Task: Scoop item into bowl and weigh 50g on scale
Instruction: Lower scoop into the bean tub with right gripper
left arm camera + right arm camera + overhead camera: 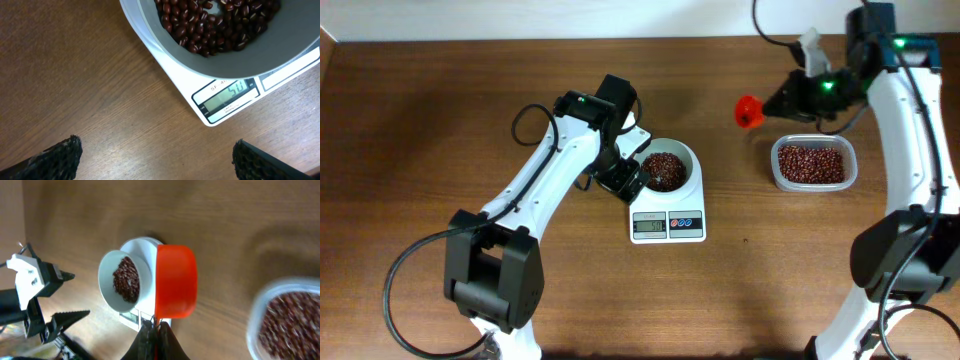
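The beans (665,170) sit in the bowl (686,152) on the scale (668,225), whose display looks like fifty. The left gripper (623,180) hangs just left of the scale, fingers wide apart, the nearer one. The right gripper (775,103), clamped on the red scoop (748,111), is well right of the scale.

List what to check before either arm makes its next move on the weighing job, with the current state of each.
1. Bowl sits squarely on the scale: ok.
2. Display shows the target: ok, it looks like 50 in the left wrist view.
3. Beans are inside the bowl, none seen spilled on the wood: ok.
4. Left gripper is open and empty, its fingers off the scale: ok.
5. Right gripper is shut on the red scoop: ok.
6. Scoop is empty: cannot tell.
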Controlling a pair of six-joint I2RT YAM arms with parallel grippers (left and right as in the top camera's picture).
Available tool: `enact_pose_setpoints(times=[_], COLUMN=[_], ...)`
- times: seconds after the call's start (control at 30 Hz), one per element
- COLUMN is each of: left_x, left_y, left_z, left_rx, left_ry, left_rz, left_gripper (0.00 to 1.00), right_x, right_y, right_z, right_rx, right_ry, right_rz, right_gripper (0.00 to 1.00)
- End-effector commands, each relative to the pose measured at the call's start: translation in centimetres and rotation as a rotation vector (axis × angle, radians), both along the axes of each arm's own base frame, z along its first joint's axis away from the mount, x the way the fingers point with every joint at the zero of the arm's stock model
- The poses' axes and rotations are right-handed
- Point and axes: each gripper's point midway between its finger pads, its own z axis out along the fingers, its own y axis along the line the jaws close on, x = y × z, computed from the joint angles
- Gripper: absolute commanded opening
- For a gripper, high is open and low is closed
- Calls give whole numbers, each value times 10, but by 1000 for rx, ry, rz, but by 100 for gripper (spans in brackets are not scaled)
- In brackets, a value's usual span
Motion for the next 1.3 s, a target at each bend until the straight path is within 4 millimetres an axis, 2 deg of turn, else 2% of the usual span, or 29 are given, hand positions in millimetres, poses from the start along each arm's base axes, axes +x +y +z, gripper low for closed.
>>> enact_pose_setpoints(times=[0.0, 0.13, 0.23, 0.4, 0.47, 0.5, 0.53, 0.57, 0.63, 0.7, 0.73, 0.83, 0.9, 0.93, 0.97, 1.0, 1.07, 1.17, 1.2, 1.23, 1.27], left_x=[0, 0, 0, 0, 0, 0, 0, 0, 0, 0, 0, 0, 0, 0, 0, 0, 0, 0, 0, 0, 0], left_y=[-2, -2, -2, -2, -2, -2, -2, -2, -2, -2, -2, -2, -2, -2, -2, -2, -2, -2, -2, -2, -2], left_z=[-2, -2, -2, -2, -2, -2, -2, -2, -2, -2, -2, -2, -2, -2, -2, -2, -2, -2, -2, -2, -2], left_rx=[-1, -1, -1, -1, -1, -2, -2, -2, -1, -1, -2, -2, -1, -2, -2, -2, -1, -2, -2, -2, -2], left_ry=[6, 6, 6, 6, 6, 6, 6, 6, 6, 6, 6, 6, 6, 6, 6, 6, 6, 6, 6, 6, 6], left_rz=[-9, -9, -9, -9, -9, -9, -9, -9, -9, -9, -9, -9, -9, -9, -9, -9, -9, -9, -9, -9, -9], left_gripper=[99, 99, 99, 99, 99, 99, 99, 99, 99, 99, 99, 99, 99, 99, 99, 99, 99, 99, 99, 99, 99], right_x=[-12, -37, -39, -25, -27, -26, -24, -25, -24, -14, -9, -4, 10, 19, 33, 39, 39, 13, 5, 0, -11], right_y=[-62, -115, -119, -123, -123, -123, -124, -123, -124, -127, -128, -148, -152, -153, -134, -115, -92, -59, -48, -39, -41], right_z=[-4, -34, -58, -123, -135, -137, -137, -136, -127, -110, -101, -91, -82, -73, -59, -51, -43, -51, -55, -57, -66], right_rx=[-107, -338, -361, -376, -375, -377, -378, -377, -377, -382, -387, -495, -504, -500, -387, -271, -148, -122, -132, -141, -226], right_ry=[65, 199, 224, 170, 171, 163, 158, 161, 161, 128, 104, 87, 26, -12, -81, -122, -135, -13, 23, 43, 93], right_rz=[-140, -216, -216, -227, -227, -228, -230, -229, -230, -236, -242, -272, -288, -295, -269, -235, -192, -117, -92, -71, -60], right_gripper=[4, 4, 4, 4, 4, 4, 12, 25, 42, 66, 75, 82, 86, 87, 93, 94, 94, 93, 85, 72, 49])
